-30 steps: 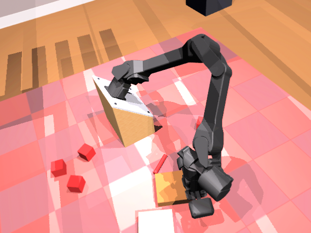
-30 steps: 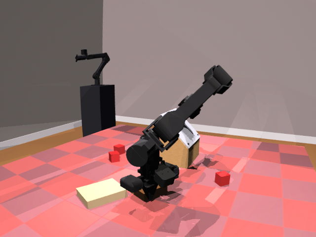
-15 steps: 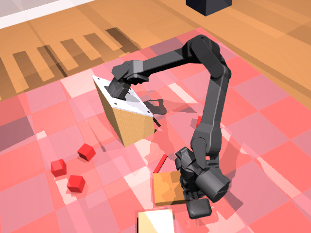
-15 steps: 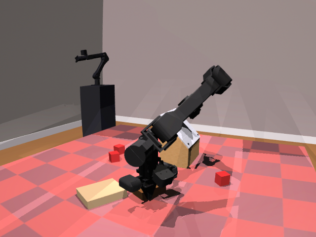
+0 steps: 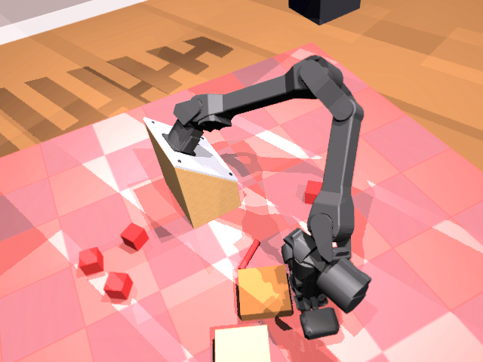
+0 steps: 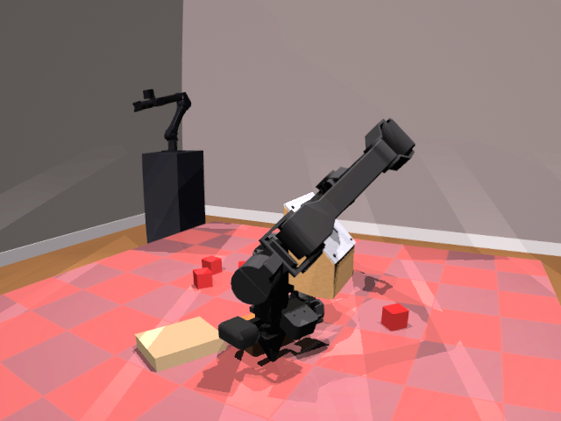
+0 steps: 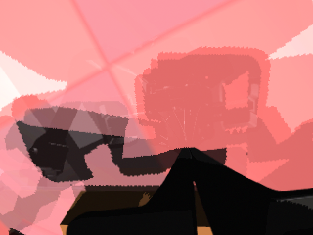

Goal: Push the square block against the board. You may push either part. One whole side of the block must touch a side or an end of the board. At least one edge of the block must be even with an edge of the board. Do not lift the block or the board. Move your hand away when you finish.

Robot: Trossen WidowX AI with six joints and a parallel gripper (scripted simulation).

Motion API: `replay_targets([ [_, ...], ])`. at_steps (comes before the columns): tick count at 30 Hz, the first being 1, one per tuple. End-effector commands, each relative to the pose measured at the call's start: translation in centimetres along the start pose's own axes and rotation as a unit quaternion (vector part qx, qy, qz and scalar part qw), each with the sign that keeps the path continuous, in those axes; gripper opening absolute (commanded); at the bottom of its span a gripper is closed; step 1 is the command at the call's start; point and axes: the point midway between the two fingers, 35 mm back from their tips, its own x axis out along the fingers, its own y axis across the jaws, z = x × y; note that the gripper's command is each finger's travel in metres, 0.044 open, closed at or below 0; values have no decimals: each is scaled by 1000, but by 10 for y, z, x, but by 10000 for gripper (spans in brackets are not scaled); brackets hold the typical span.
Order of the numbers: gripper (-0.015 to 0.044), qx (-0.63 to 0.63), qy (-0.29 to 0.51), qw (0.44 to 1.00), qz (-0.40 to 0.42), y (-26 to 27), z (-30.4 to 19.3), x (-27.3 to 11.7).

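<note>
The square orange block lies flat in the top view, just behind the cream board. A narrow strip of mat shows between them there, and the block sits offset to the right of the board's end. My gripper is shut and empty, pointing down low beside the block's right side. Whether the fingers touch the block is hidden. The arm hides most of the block in the exterior view. The board's near end is cut off in the top view.
A red stick lies close behind the block. A tall wooden box with a white sloping top stands farther back. Three red cubes lie left; another red cube lies beyond the arm.
</note>
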Motion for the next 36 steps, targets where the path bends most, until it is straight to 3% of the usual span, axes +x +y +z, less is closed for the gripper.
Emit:
replay_targets([
  [1, 0, 0, -1, 1000, -4, -2, 10, -2],
  [16, 0, -1, -1, 1000, 0, 0, 23, -3],
  [21, 0, 0, 0, 1000, -4, 0, 23, -58],
  [28, 0, 7, 0, 1000, -8, -2, 19, -56],
  [36, 0, 49, 0, 999, -4, 31, -2, -56],
])
